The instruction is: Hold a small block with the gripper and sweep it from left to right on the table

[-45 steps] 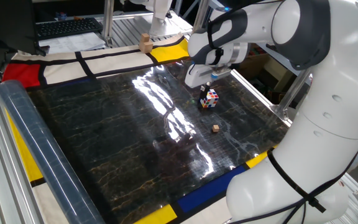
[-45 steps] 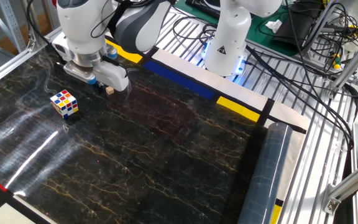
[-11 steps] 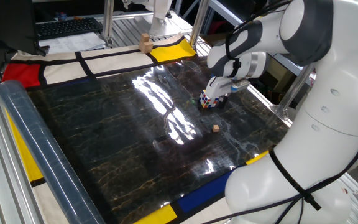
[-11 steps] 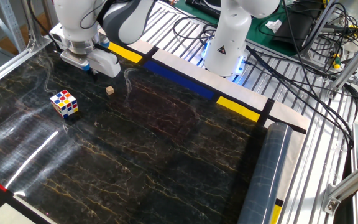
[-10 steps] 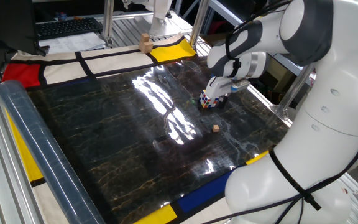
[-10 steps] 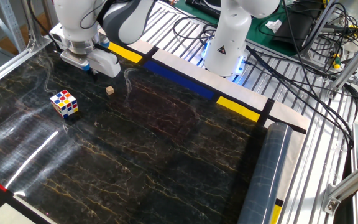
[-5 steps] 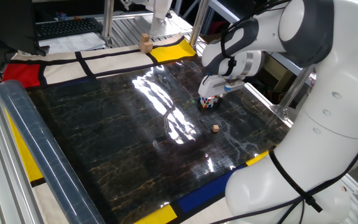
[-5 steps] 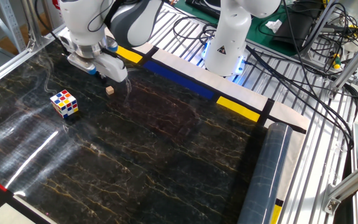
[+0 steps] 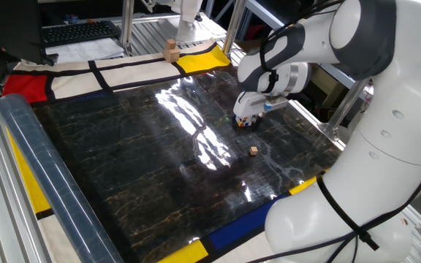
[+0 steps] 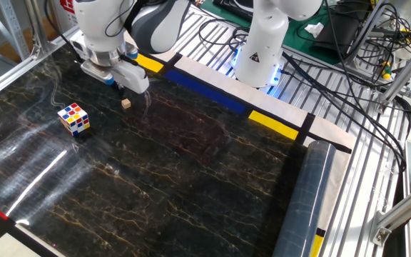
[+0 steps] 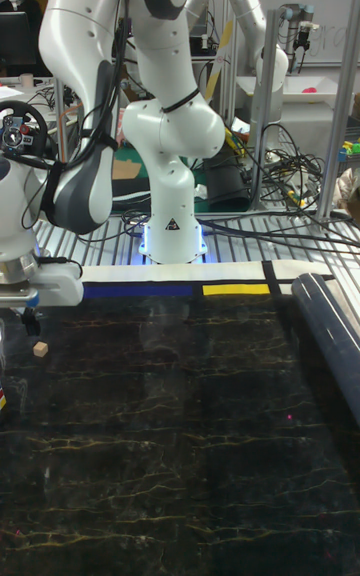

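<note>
The small block [image 10: 125, 103] is a tiny tan cube lying loose on the black marble table [image 10: 191, 164]; it also shows as the small block [image 9: 253, 150] and the small block [image 11: 40, 348]. My gripper [image 10: 118, 83] hangs just above the table, a short way behind the block and not touching it. Its dark fingers are shut together with nothing between them. In one fixed view the gripper [image 9: 246, 121] stands in front of the multicoloured puzzle cube and hides most of it. In the tall view the gripper [image 11: 27, 320] is at the far left edge.
A multicoloured puzzle cube [image 10: 73, 118] sits on the table beside the small block. A larger tan wooden block [image 9: 170, 50] stands on the far border panel. A grey roll [image 9: 46, 175] lies along one table edge. Cables and the arm's base [image 10: 259, 53] are behind the table.
Over the last second the gripper has shifted sideways and lower, closer to the small block. The block and the puzzle cube have not moved.
</note>
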`<state>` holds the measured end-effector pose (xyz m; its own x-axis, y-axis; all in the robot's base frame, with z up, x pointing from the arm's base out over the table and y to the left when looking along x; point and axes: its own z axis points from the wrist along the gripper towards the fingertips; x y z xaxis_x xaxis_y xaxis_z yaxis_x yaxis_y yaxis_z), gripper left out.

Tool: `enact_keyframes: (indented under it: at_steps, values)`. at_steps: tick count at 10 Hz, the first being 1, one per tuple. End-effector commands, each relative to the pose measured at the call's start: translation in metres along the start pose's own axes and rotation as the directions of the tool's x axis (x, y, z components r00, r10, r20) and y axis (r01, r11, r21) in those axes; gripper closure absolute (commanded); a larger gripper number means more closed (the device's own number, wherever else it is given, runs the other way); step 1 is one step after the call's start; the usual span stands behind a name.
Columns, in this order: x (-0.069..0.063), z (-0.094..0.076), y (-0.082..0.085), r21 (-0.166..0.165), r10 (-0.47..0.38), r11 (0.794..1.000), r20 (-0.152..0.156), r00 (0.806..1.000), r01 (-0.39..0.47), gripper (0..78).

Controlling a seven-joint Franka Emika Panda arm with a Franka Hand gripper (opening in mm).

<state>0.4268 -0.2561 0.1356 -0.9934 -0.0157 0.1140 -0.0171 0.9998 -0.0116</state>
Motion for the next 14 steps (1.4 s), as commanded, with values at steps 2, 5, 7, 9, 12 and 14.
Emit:
enact_keyframes:
  at_steps: [2,5,7,9,12,14]
  values:
    - [0.0065,0.0019,0.0006,0.005,0.008,1.000,0.014,1.000,-0.008,77.6]
    - [0.0076,0.0022,0.0007,0.007,0.008,1.000,0.022,1.000,-0.009,77.6]
    - [0.0089,0.0028,0.0009,0.009,0.012,1.000,0.022,1.000,-0.013,77.6]
    - [0.0094,0.0027,0.0009,0.015,0.021,1.000,0.025,0.999,-0.021,77.6]
    - [0.0095,0.0027,0.0008,0.015,0.015,1.000,0.026,1.000,-0.015,77.6]
    - [0.0095,0.0027,0.0008,0.014,0.009,1.000,0.025,1.000,-0.009,77.6]
